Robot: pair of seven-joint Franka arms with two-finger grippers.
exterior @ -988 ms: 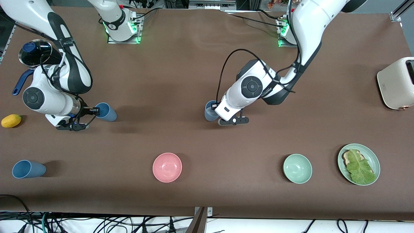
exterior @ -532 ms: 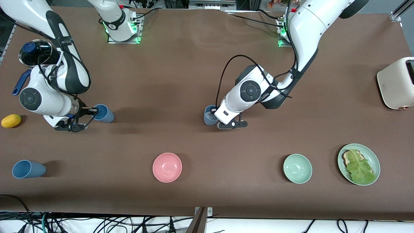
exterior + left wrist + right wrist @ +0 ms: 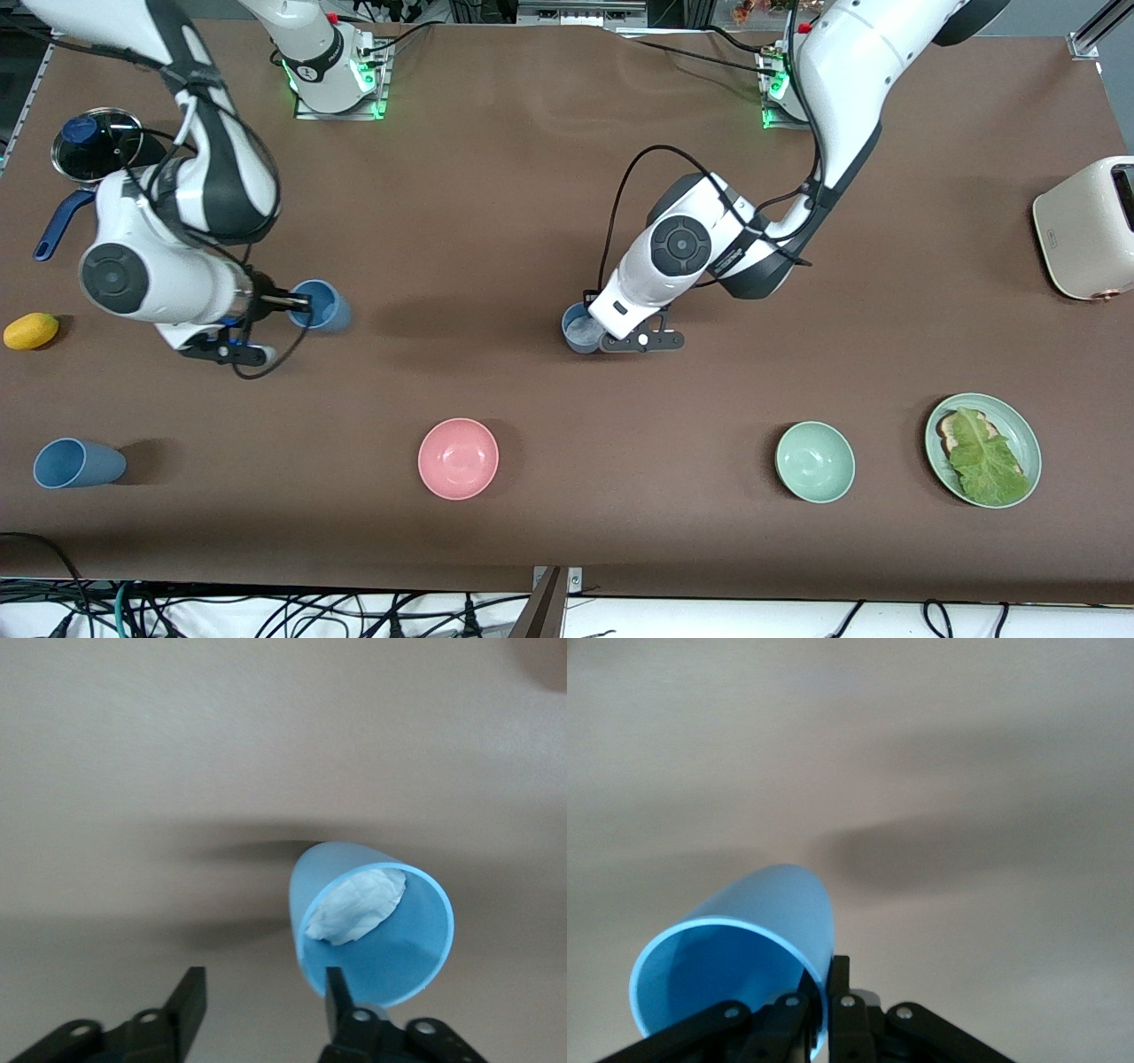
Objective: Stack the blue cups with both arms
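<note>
My right gripper (image 3: pixel 297 303) is shut on the rim of a mid-blue cup (image 3: pixel 326 307) and holds it tilted above the table at the right arm's end. In the right wrist view the gripper (image 3: pixel 830 992) pinches the cup's wall (image 3: pixel 744 939). A grey-blue cup (image 3: pixel 580 330) with a white patch inside stands mid-table. My left gripper (image 3: pixel 592 310) is open at it. In the left wrist view one finger (image 3: pixel 337 992) is at the rim of this cup (image 3: pixel 376 930); the gripper (image 3: pixel 263 992) holds nothing. A third blue cup (image 3: pixel 75 463) lies on its side near the front camera.
A pink bowl (image 3: pixel 458 458), a pale green bowl (image 3: pixel 815 462) and a green plate (image 3: pixel 1019 425) with toast and lettuce sit along the front. A cream toaster (image 3: pixel 1090 228) is at the left arm's end. A yellow fruit (image 3: pixel 31 330) and a pot lid (image 3: pixel 93 142) are at the right arm's end.
My right gripper has carried the mid-blue cup toward the left arm's end. The grey-blue cup and my left gripper have shifted slightly toward the front camera, and the cup now stands upright.
</note>
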